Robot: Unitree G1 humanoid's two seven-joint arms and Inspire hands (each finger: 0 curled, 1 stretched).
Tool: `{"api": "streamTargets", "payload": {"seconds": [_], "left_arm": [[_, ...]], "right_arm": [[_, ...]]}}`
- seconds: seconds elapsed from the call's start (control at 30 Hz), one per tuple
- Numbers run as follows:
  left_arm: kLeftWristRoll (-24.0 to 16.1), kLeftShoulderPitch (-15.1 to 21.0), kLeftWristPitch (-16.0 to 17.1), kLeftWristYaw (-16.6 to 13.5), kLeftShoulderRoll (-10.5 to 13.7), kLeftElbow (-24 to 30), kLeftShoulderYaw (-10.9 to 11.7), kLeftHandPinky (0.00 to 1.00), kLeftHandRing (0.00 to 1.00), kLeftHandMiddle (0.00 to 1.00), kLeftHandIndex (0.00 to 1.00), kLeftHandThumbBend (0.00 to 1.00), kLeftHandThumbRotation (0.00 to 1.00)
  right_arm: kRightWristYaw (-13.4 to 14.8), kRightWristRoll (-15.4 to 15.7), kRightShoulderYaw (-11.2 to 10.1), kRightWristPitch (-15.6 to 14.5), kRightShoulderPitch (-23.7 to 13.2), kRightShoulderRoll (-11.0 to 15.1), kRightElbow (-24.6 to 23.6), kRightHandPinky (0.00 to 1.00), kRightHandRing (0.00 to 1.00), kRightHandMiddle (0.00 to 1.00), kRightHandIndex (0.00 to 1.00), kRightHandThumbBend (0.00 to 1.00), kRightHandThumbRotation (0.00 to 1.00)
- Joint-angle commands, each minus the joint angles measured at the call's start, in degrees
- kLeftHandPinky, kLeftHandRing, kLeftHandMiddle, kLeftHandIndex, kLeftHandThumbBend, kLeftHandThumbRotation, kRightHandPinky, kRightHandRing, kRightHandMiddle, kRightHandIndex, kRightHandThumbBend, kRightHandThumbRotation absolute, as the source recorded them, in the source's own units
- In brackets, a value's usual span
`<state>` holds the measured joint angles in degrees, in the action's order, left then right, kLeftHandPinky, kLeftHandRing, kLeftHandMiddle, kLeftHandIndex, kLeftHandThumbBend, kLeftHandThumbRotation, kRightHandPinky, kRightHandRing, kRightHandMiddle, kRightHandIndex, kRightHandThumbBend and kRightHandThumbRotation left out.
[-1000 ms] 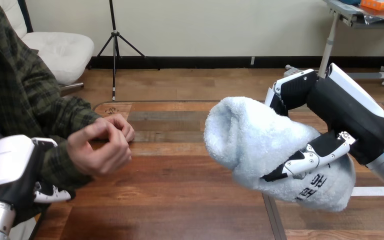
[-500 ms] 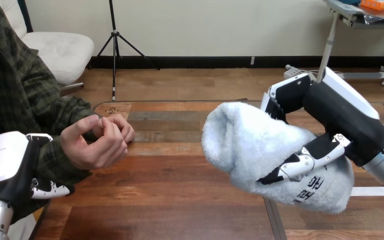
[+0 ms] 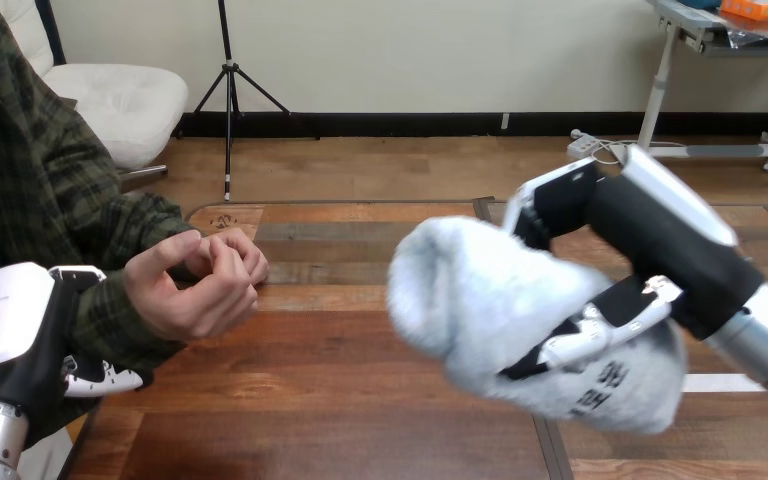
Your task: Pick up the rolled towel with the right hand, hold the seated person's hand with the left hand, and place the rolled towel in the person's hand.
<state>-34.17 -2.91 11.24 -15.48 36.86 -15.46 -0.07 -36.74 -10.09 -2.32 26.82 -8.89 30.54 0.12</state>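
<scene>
In the head view, the rolled towel (image 3: 480,300) is gripped in the curled fingers of the right hand (image 3: 650,250). It is held above the table (image 3: 340,410) at the right, well apart from the person's hand (image 3: 195,290) at the left. The left hand (image 3: 20,335) is wrapped round the person's sleeved forearm at the near left. A drop onto the table is judged likely if the towel is released while the person's fingers are curled, since no open palm is offered.

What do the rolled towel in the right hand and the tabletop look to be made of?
The pale blue-white rolled towel looks like terry cloth, probably cotton: fuzzy, matte pile. The brown plank table looks wooden, grain and seams showing, with a slight sheen; possibly veneer.
</scene>
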Motion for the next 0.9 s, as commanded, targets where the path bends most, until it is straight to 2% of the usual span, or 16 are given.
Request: {"api": "streamTargets", "payload": {"seconds": [0.0, 0.1, 0.2, 0.3, 0.5, 0.67, 0.8, 0.87], "left_arm": [[0.8, 0.8, 1.4, -0.5, -1.2, 2.4, 0.1, 0.36, 0.41, 0.47, 0.47, 0.88, 0.0], [0.9, 0.7, 1.8, -0.6, -1.1, 2.4, 0.2, 0.36, 0.41, 0.47, 0.47, 0.89, 0.0], [1.2, 0.3, 0.7, 0.5, -1.3, 3.9, 0.4, 0.36, 0.41, 0.48, 0.48, 0.88, 0.0], [1.1, 0.4, 1.1, 0.0, -1.4, 3.5, 0.5, 0.37, 0.42, 0.48, 0.48, 0.89, 0.0], [1.0, 0.2, 2.0, -0.4, -1.4, 3.3, 0.5, 0.37, 0.43, 0.49, 0.48, 0.9, 0.0], [1.5, 0.0, 0.7, 0.6, -1.9, 4.0, 0.7, 0.38, 0.44, 0.5, 0.49, 0.9, 0.0], [1.4, 0.0, 0.9, 0.6, -2.0, 4.1, 0.6, 0.39, 0.45, 0.5, 0.5, 0.9, 0.0], [1.1, -0.1, 1.1, 0.6, -2.6, 5.1, 0.6, 0.39, 0.45, 0.51, 0.5, 0.91, 0.0]], "right_arm": [[0.9, 0.2, 1.0, 0.5, -4.3, -2.0, -0.9, 0.14, 0.19, 0.26, 0.29, 0.75, 0.0], [0.9, 0.4, 1.6, -0.4, -4.5, -2.7, -0.9, 0.14, 0.19, 0.26, 0.29, 0.75, 0.0], [1.0, 1.1, 2.2, 0.4, -4.9, -3.4, -0.6, 0.14, 0.19, 0.25, 0.29, 0.75, 0.0], [1.4, 2.4, 2.7, 1.1, -5.5, -3.9, -0.1, 0.13, 0.19, 0.25, 0.29, 0.75, 0.0], [1.1, 2.6, 3.4, 0.6, -6.3, -4.9, 0.1, 0.13, 0.18, 0.25, 0.29, 0.75, 0.0], [1.5, 3.4, 3.9, -0.1, -6.9, -5.4, -0.1, 0.13, 0.18, 0.25, 0.29, 0.75, 0.0], [1.5, 3.2, 4.2, -1.2, -7.3, -5.7, -0.4, 0.13, 0.18, 0.24, 0.29, 0.75, 0.0], [1.2, 3.5, 5.0, -1.2, -9.0, -6.6, 0.5, 0.12, 0.18, 0.24, 0.29, 0.75, 0.0]]}}
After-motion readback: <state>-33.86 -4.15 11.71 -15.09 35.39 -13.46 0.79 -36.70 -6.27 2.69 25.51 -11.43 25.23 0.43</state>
